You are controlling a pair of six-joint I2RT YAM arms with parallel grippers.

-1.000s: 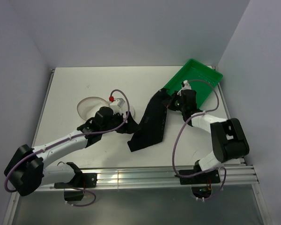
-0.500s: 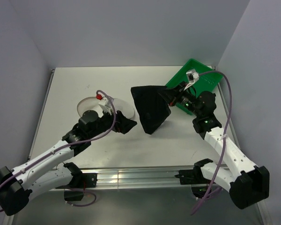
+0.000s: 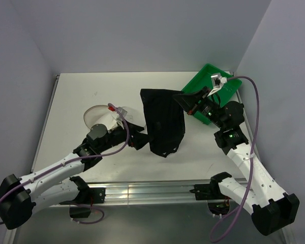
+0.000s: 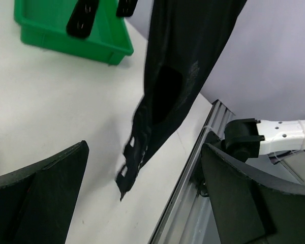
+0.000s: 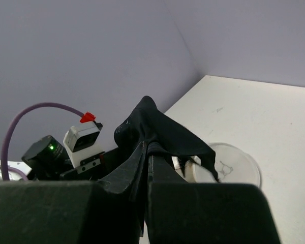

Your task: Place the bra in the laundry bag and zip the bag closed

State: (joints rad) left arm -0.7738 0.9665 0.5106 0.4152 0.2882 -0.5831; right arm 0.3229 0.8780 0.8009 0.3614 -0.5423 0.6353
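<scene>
From above, the right gripper (image 3: pixel 189 100) was clamped on one top corner of the bra (image 3: pixel 162 122), well up off the table (image 3: pixel 76 91). So the black fabric hung down in a long sheet with its lower end free. Held high, I'd say, to let it unfold and offer the other arm an edge. The left gripper (image 3: pixel 139 141) was also well above the table, just beside that hanging end. Behind its arm lay the laundry bag (image 3: pixel 96 114), a pale mesh disc flat on the table and partly hidden; whether its zip was open I could not tell. The green tray (image 3: pixel 221 84) sat in the far right corner, beyond the right wrist.

Over to the left wrist: its fingers (image 4: pixel 46 198) stood wide apart with nothing between them, aimed at the bra's (image 4: pixel 173 76) dangling tail. That tail hung ahead of them without touching them, and whether its tip brushed the surface I could not tell. It looked like a line-up for a second grip, low on the fabric. The green tray (image 4: pixel 66 40) lay beyond, and the rail (image 4: pixel 193 168) ran along the table edge on the right.

Right wrist view: the jaws were pressed together on a bunched fold of the bra (image 5: pixel 157 132), with fabric draped out past them. Beyond it sat the laundry bag (image 5: pixel 229 165), round and white, well apart from the garment, so the bra was not yet in the bag and zipping looked some way off
</scene>
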